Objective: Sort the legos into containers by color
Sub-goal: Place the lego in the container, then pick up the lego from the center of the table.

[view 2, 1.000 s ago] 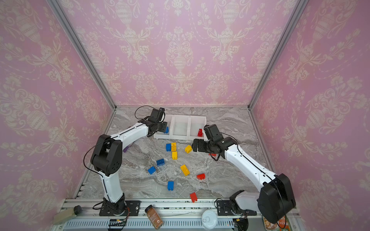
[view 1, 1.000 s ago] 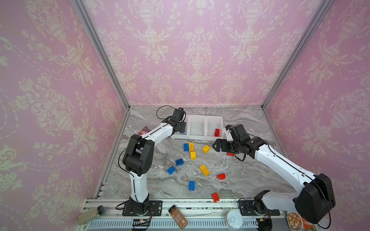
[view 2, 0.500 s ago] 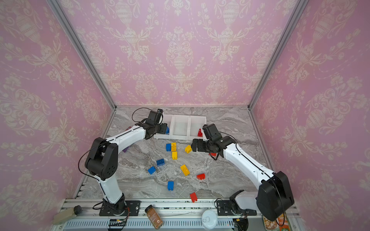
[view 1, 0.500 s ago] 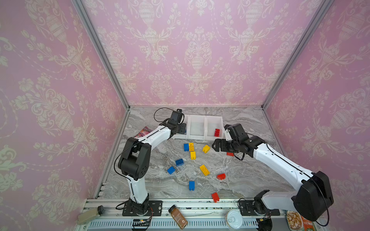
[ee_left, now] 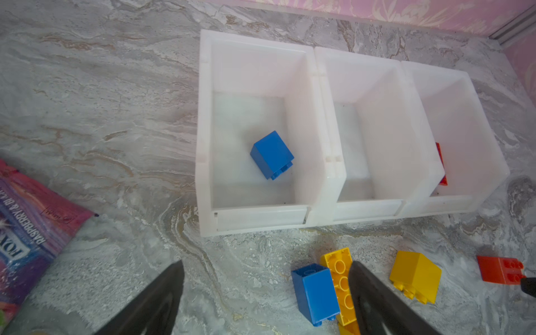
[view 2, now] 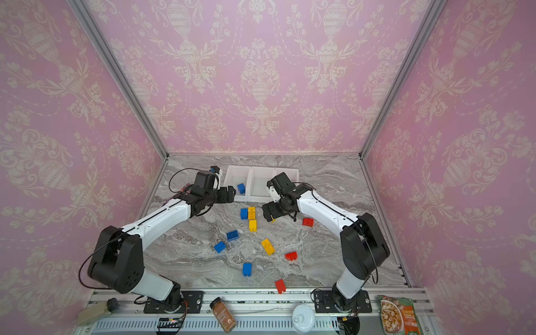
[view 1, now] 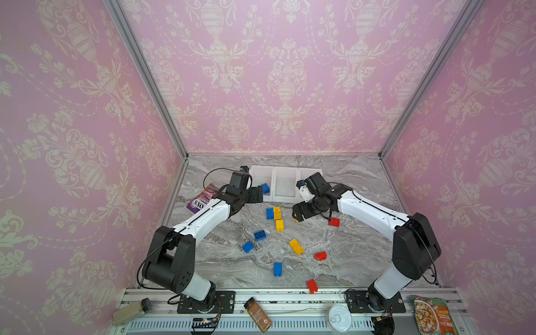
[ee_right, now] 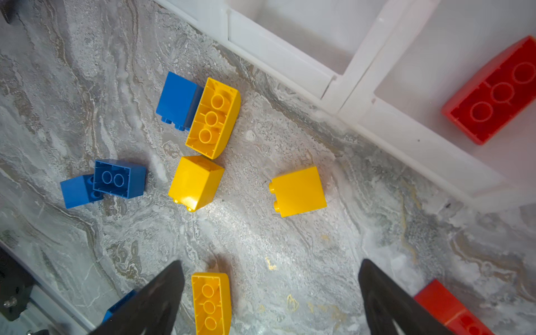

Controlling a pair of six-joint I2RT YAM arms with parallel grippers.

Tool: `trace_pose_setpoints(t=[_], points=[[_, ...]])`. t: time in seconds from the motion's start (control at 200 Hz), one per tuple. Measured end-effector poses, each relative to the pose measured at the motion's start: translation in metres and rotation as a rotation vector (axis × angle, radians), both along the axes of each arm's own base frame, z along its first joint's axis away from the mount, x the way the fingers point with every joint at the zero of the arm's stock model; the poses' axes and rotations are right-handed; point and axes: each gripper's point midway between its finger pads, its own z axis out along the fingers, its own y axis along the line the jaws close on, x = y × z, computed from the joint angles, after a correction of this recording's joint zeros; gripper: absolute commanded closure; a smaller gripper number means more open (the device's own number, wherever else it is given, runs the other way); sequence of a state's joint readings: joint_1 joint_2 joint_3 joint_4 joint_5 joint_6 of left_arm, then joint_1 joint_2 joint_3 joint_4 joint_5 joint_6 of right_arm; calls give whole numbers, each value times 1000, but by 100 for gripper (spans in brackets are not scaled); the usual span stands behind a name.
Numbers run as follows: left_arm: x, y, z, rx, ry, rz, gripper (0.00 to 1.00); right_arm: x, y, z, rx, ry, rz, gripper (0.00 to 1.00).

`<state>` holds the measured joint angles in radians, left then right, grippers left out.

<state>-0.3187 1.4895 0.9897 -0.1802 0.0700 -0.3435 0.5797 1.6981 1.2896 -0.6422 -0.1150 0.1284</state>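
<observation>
Three joined white containers (view 1: 285,185) (ee_left: 324,162) stand at the back. The left one holds a blue lego (ee_left: 272,154) (view 1: 265,188); the right one holds a red lego (ee_right: 493,92). My left gripper (view 1: 259,193) (ee_left: 266,264) hangs open and empty just in front of the left container. My right gripper (view 1: 298,213) (ee_right: 272,262) is open and empty above the table, with a yellow lego (ee_right: 298,191) just ahead of its fingertips. Several loose legos lie around: a blue (view 1: 269,213) and yellow (view 1: 277,213) pair, another yellow (view 1: 296,246), a red (view 1: 334,222).
A purple snack packet (view 1: 203,198) lies by the left wall. On the front rail are a spice jar (view 1: 258,314), a white-lidded can (view 1: 338,317) and a food pouch (view 1: 433,316). Other legos lie toward the table's front, among them a blue (view 1: 277,269) and a red (view 1: 312,286).
My left gripper has opened and drawn back from the left container, and the blue lego now lies inside it. My right gripper has shifted a little over the yellow lego.
</observation>
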Motion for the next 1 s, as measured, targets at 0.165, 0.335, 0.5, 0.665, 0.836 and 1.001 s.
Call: trace_pose_setpoints(t=[0.165, 0.335, 0.5, 0.665, 0.836, 1.001], points=[[-9, 19, 13, -65, -16, 36, 3, 12, 4, -22, -97, 12, 75, 11], [-24, 18, 19, -139, -20, 15, 2, 22, 4, -40, -173, 25, 122, 13], [-36, 24, 10, -194, 6, 32, 2, 27, 5, -46, -208, 28, 151, 17], [-39, 24, 8, -218, 13, 34, 1, 33, 8, -49, -232, 22, 174, 27], [-36, 22, 12, -236, 0, 33, 1, 34, 5, -63, -262, 44, 175, 30], [-35, 22, 14, -246, -5, 32, 1, 36, 2, -66, -284, 41, 168, 33]])
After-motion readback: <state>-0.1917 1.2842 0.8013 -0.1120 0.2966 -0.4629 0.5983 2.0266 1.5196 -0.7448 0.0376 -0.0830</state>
